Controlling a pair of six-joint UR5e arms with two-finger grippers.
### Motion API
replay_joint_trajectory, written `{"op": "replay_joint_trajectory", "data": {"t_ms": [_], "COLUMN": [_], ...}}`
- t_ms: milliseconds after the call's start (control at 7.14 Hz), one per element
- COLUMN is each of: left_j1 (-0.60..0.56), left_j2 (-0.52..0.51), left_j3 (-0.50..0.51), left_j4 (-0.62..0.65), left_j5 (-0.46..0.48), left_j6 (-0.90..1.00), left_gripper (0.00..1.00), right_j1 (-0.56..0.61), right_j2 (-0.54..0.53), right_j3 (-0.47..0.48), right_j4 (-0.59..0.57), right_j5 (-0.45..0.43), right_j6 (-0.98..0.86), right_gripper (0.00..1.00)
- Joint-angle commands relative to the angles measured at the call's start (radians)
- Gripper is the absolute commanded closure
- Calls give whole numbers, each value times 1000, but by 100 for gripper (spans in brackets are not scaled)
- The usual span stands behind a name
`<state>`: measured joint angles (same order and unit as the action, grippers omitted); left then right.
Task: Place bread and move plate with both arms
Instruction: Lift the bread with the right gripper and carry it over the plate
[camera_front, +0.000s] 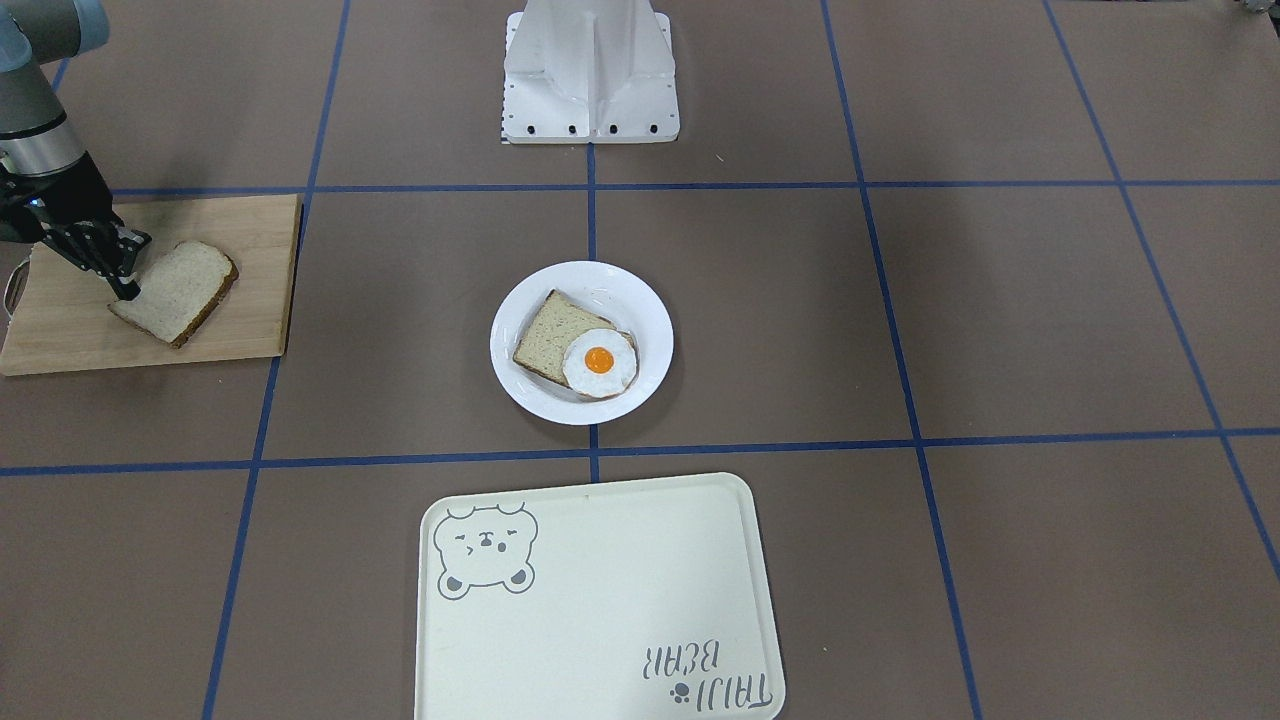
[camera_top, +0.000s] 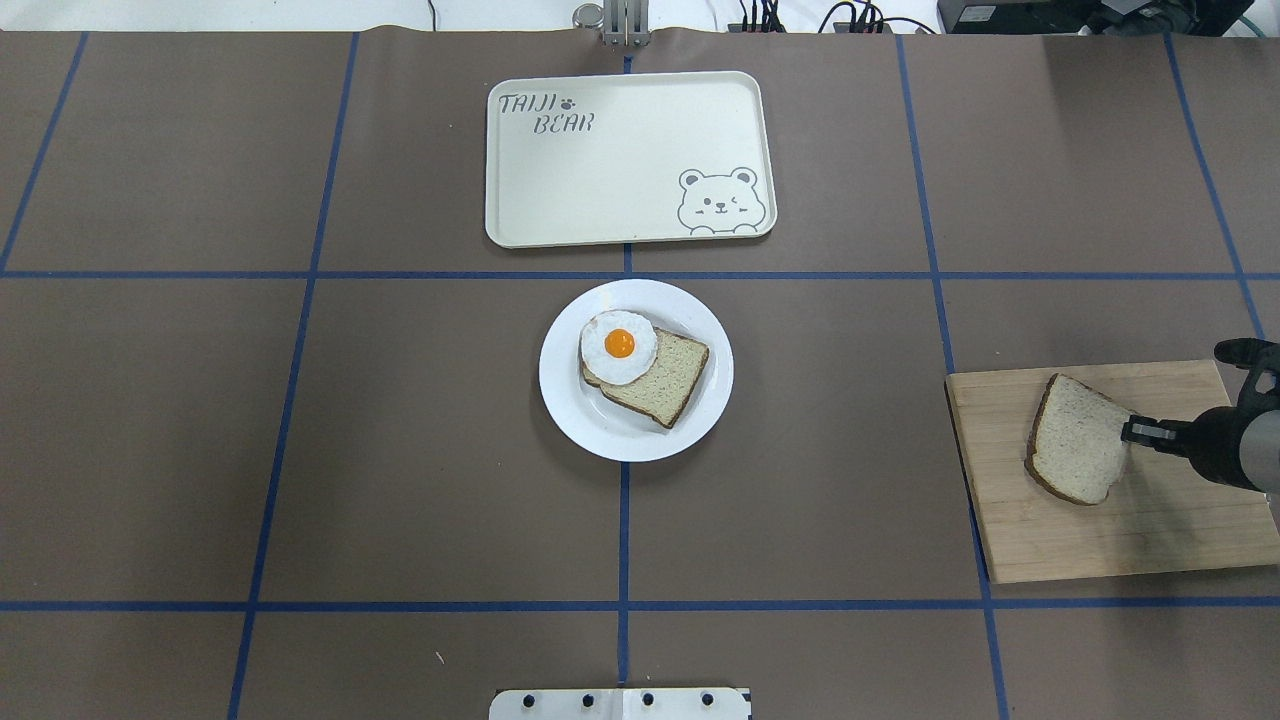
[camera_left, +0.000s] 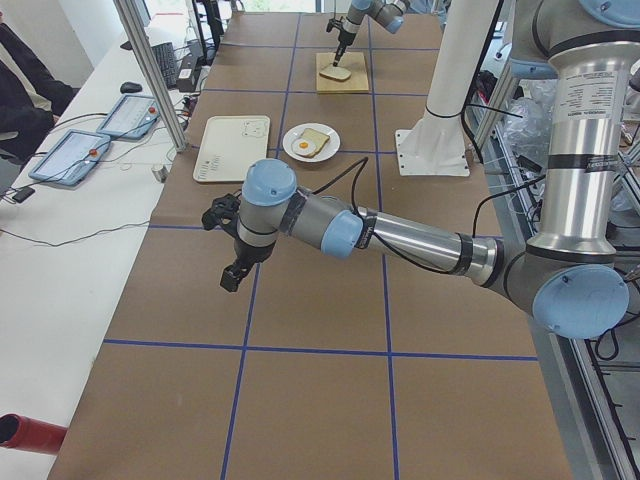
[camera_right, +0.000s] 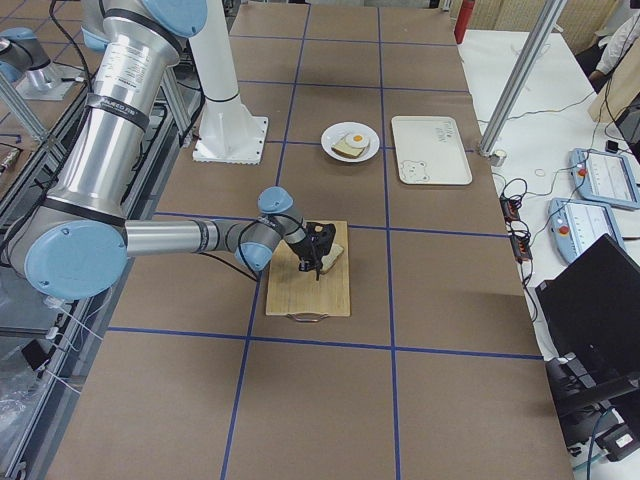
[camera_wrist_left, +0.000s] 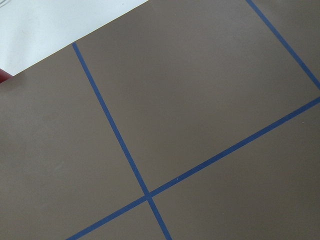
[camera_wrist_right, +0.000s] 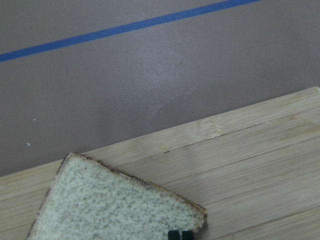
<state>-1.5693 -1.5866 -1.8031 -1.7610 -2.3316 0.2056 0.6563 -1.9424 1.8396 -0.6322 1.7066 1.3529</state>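
Observation:
The bread (camera_front: 175, 290) lies tilted on a wooden cutting board (camera_front: 240, 230), one edge raised. My right gripper (camera_front: 128, 290) is shut on that raised edge; it also shows in the overhead view (camera_top: 1130, 432) at the bread (camera_top: 1078, 440). The right wrist view shows the slice (camera_wrist_right: 115, 210) with the fingertips (camera_wrist_right: 179, 234) close together at its crust. The white plate (camera_front: 650, 300) stands at the table's middle with a second slice (camera_front: 545, 335) and a fried egg (camera_front: 599, 362) on it. My left gripper (camera_left: 232, 278) hangs over bare table far from the plate; I cannot tell whether it is open or shut.
A cream tray (camera_front: 600, 600) with a bear drawing lies beyond the plate, on the operators' side. The white pedestal base (camera_front: 590, 80) stands on the robot's side of the plate. The left wrist view shows brown table with blue tape lines, a white surface beyond its edge and a bit of something red.

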Motion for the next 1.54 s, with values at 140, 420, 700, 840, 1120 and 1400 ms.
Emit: {"op": "replay_joint_trajectory", "data": {"t_ms": [140,420,700,840,1120,1400], "left_j1": [0,0,0,0,0,0], "left_j2": [0,-1,-1,-1,-1,-1], "left_j3": [-2,-1,-1,-1,1,4], "left_j4": [0,0,0,0,0,2], "left_j5": [0,0,0,0,0,0], "left_j6": [-2,-2,-2,-2,-2,-2], "left_gripper": [2,2,2,2,2,2], "right_j1": [149,248,339,370,375,256], "right_j2": [16,72,117,150,288,440], "right_j3": [30,30,46,53,46,58], "right_j4": [3,8,8,6,-7,-122], "right_j5": [197,328,471,513,516,336], "right_j6": [-77,-95,-95,-83,54,248], "right_gripper": [100,100,100,100,100,100]}}
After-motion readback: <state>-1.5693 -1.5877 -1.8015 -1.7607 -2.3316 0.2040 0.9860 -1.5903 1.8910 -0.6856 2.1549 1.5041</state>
